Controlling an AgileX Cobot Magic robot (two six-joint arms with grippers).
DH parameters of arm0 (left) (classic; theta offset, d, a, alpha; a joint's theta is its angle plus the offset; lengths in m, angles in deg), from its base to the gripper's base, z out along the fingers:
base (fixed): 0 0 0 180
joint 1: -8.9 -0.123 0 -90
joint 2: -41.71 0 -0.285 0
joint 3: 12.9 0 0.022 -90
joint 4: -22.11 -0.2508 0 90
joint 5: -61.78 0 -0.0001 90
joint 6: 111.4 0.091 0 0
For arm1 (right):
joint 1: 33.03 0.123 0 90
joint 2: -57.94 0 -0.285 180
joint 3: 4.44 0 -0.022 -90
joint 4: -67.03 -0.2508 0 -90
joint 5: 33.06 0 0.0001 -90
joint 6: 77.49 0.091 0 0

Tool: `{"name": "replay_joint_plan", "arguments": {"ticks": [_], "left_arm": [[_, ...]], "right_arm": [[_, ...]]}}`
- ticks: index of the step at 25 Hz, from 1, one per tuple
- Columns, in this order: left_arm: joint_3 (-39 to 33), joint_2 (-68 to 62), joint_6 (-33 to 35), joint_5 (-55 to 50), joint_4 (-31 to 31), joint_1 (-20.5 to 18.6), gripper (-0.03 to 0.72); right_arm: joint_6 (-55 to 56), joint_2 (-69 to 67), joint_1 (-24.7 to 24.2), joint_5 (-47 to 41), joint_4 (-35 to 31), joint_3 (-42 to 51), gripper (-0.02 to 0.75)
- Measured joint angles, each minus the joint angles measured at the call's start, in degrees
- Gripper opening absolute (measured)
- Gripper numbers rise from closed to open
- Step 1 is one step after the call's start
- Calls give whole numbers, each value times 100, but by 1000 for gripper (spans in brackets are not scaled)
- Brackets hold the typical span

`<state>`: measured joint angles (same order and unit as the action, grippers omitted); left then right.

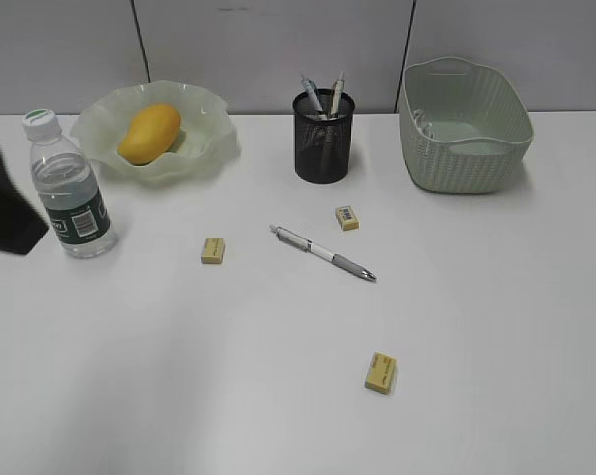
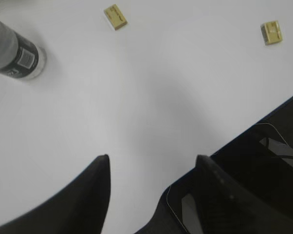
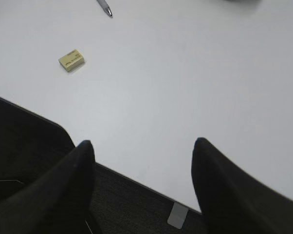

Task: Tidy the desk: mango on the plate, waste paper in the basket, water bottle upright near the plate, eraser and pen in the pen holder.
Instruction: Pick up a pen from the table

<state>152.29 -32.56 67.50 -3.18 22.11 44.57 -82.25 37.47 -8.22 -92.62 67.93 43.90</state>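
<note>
The mango lies in the wavy plate. Left of the plate, the water bottle stands upright. The black pen holder has two pens in it. One pen lies loose on the desk, with three yellow erasers around it. A whitish lump, possibly the waste paper, shows inside the basket. My left gripper and right gripper hang open and empty over the desk's front edge.
My left arm shows as a dark shape at the left edge, beside the bottle. Dark floor lies below the desk's front edge. In the left wrist view, two erasers lie far ahead; in the right wrist view, one eraser.
</note>
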Motion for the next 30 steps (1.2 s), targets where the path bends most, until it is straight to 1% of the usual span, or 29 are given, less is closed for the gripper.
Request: {"name": "replay_joint_plan", "arguments": {"ticks": [5, 8, 11, 15, 19, 22, 30], "left_arm": [[-1476, 1386, -33, 383, 0, 0, 426], [-2126, 2543, -70, 457, 0, 0, 452], [-2566, 3492, -84, 467, -80, 0, 463], [-2869, 4676, -89, 474, -164, 0, 465], [-3159, 5476, -89, 454, -367, 0, 465], [-3210, 5738, -89, 382, -423, 0, 465], [-3221, 5746, -89, 382, -436, 0, 465]], "right_arm": [[0, 0, 0, 0, 0, 0, 498], [0, 0, 0, 0, 0, 0, 498], [0, 0, 0, 5, -6, 0, 498], [0, 0, 0, 5, -6, 0, 498], [0, 0, 0, 1, -6, 0, 498], [0, 0, 0, 5, -6, 0, 498], [0, 0, 0, -1, -6, 0, 498]]}}
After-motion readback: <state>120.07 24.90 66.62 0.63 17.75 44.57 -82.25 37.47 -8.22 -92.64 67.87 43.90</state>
